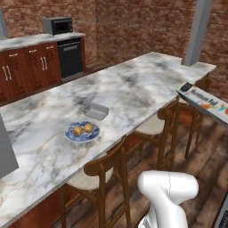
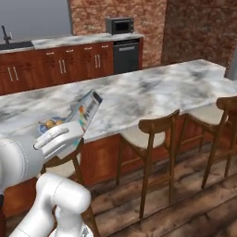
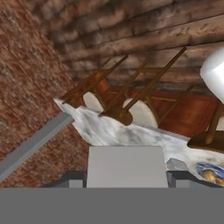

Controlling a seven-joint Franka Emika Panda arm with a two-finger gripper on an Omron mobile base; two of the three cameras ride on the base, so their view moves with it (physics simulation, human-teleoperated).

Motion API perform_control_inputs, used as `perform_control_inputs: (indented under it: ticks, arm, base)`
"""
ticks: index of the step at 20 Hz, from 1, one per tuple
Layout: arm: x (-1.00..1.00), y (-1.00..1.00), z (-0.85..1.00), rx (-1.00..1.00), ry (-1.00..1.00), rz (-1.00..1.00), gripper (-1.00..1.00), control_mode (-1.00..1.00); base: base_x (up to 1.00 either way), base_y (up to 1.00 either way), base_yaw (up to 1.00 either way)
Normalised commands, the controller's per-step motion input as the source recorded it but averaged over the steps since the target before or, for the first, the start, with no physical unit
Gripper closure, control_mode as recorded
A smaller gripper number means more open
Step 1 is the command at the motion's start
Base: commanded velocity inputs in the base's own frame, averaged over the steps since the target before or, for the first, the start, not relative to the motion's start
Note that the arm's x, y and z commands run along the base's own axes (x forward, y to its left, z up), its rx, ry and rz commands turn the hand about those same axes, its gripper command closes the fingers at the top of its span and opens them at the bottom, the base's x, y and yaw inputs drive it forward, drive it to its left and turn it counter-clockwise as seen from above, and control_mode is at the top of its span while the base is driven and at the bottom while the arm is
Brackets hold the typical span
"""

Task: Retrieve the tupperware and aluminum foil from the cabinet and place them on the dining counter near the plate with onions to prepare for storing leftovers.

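Near first: gripper sitting at left-middle of the right base view, fingers clamped on the aluminum foil; the carton is sticking up and away from the hand, tilted; in the left base view the same box is showing at the right edge, held in the air off the counter's near side, above the stools; in the hand view the pale back of the box is blocking the lower centre.

Farther in: dining counter running across the middle of the left base view; plate with onions lying at left-centre; tupperware already resting on the marble just beyond the plate, near it but apart.

Far: wall of low cupboards and microwave at upper left.

Judgement: tub part looking done, foil being carried in for placing. Risks: long carton held near one end could be swinging or slipping in the grip; lowering it blind could be knocking the tub or plate, or catching a stool back; releasing short of the edge would be dropping it to the floor.
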Motion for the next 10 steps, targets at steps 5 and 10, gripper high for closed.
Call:
perform_control_inputs:
  ticks: [5,10]
  arm:
    - [0.0,0.0,0.0,0.0,0.0,0.0,1.0,1.0]
    - [0.0,0.0,0.0,0.0,0.0,0.0,1.0,1.0]
  base:
    - [0.87,0.22,0.49]
    - [0.65,0.53,0.47]
